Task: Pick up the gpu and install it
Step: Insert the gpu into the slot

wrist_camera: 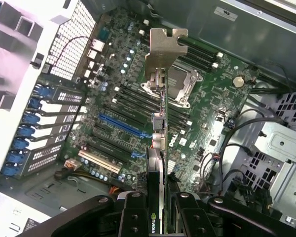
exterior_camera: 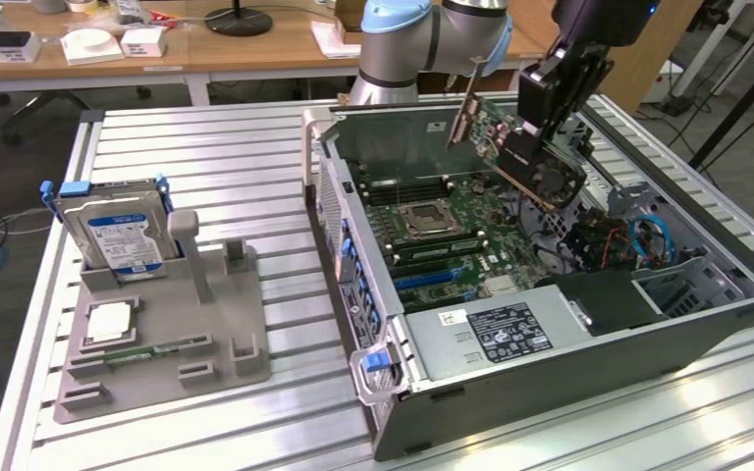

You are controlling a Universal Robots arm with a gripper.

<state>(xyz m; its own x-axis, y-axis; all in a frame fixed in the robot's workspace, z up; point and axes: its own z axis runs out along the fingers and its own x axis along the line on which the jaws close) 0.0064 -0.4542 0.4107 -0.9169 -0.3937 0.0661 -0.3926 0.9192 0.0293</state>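
My gripper is shut on the gpu, a dark green card with a pale metal end bracket. It hangs tilted in the air above the open computer case, over the motherboard. In the wrist view the gpu runs edge-on out from between my black fingers, its bracket at the far end, above the motherboard's CPU socket and memory slots.
A grey holder tray on the slatted table at the exterior view's left carries a silver hard drive with blue rails and a small memory stick. The case holds a power supply, cables and a drive cage.
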